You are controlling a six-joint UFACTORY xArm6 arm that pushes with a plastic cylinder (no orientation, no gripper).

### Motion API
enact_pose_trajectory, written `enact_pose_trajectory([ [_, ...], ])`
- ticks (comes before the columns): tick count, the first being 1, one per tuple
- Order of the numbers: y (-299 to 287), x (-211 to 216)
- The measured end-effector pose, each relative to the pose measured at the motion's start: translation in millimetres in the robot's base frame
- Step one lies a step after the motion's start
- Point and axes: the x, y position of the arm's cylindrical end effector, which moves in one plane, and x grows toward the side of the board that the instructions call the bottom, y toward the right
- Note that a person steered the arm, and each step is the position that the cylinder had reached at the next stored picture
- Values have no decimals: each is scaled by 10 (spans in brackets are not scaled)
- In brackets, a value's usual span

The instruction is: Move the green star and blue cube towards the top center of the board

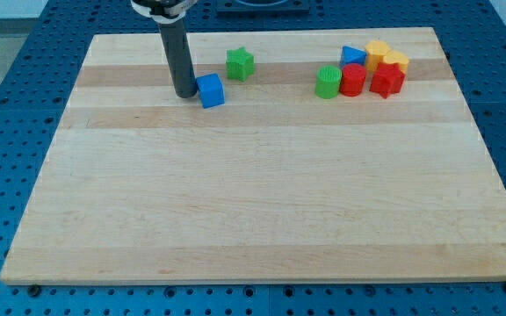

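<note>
One dark rod end effector, nothing to open, grips nothing: my tip (184, 93) touches the blue plastic cube (210, 90) on its view-left side. Green plastic star (240, 63) sits near the cube, up-right, on the wooden desk (262, 202).

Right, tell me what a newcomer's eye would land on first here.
First, the dark rod reaching down from the view's top left, my tip set right against the left side of the blue cube, with the green star just up and to its right. Next, the tight cluster at the top right of the wooden board: a green cylinder, red blocks, yellow blocks and a blue triangular block.
</note>
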Motion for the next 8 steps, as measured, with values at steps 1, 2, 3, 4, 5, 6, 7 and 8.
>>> enact_pose_trajectory([
  [1, 115, 83],
  [2, 199, 377],
  [3, 559, 253],
  [4, 655, 9],
  [5, 651, -165],
  [6, 636, 190],
  [7, 780, 759],
  [8, 859, 963],
])
